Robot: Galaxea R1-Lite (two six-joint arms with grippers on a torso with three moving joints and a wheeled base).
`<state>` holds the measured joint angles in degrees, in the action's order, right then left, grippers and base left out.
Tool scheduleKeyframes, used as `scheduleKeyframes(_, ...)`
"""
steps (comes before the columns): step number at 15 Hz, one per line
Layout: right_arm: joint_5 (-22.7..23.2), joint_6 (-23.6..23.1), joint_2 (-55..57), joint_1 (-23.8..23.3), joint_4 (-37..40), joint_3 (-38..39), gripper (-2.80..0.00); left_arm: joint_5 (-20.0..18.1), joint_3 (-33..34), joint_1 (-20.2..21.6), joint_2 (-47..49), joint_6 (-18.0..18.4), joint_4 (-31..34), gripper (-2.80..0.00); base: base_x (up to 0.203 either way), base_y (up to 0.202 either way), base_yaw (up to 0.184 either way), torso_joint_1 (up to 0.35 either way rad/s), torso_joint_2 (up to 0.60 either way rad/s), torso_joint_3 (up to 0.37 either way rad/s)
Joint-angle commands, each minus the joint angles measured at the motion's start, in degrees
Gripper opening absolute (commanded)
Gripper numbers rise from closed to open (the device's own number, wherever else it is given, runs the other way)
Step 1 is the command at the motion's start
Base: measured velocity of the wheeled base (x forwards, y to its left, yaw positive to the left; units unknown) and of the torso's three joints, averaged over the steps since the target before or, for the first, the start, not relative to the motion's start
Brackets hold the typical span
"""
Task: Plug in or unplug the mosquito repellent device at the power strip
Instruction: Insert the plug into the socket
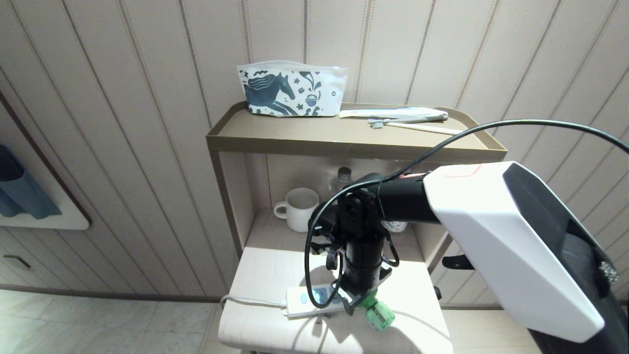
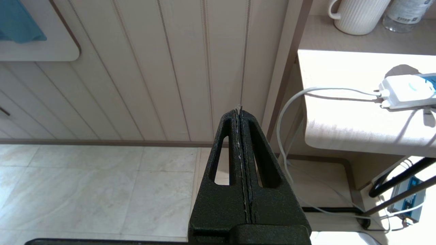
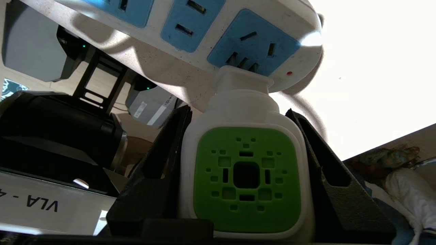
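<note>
**Desk:** What's the frame showing?

**Operator:** My right gripper (image 3: 243,143) clamps the mosquito repellent device (image 3: 246,170) by the two sides of its white-and-green head. Its plug end sits at the end socket of the power strip (image 3: 190,51), the one beside the small red dot. I can't tell whether the prongs are fully seated or partway out.

**Desk:** Which way does the thing lie from the fingers?

**Operator:** Straight ahead of them. The device's long axis runs from my wrist through the plug into the blue socket face, so I judge the coming move has to travel along that line only; any sideways pull would lever the prongs or drag the strip.

**Desk:** And from the head camera?

**Operator:** The strip (image 1: 314,300) lies near the front edge of the pale lower shelf (image 1: 265,275), cord trailing off the left side. The green bottle (image 1: 378,314) juts toward the front edge, just beside the strip's right end. There's open shelf to the right and in front; the mug (image 1: 300,209) and the water bottle (image 1: 341,179) stand well back.

**Desk:** The other arm?

**Operator:** My left gripper (image 2: 240,112) hangs parked off the shelf's left side, fingers pressed together, empty. The right arm is nearer by far.
</note>
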<state>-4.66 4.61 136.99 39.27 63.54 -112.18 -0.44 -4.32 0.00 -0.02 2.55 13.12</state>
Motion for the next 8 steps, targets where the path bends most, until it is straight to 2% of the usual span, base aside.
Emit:
scheduleKeyframes(1,0.0,-0.2,0.1,0.0,0.3,-0.1,-2.8,0.0,0.0,0.0,0.0,0.1,0.1,-2.8,0.0,0.0,0.0,0.0,0.0,0.0)
scheduleKeyframes(8,-0.5,-1.4,2.0,0.0,-1.9,-0.1,-2.8,0.0,0.0,0.0,0.0,0.0,0.1,-2.8,0.0,0.0,0.0,0.0,0.0,0.0)
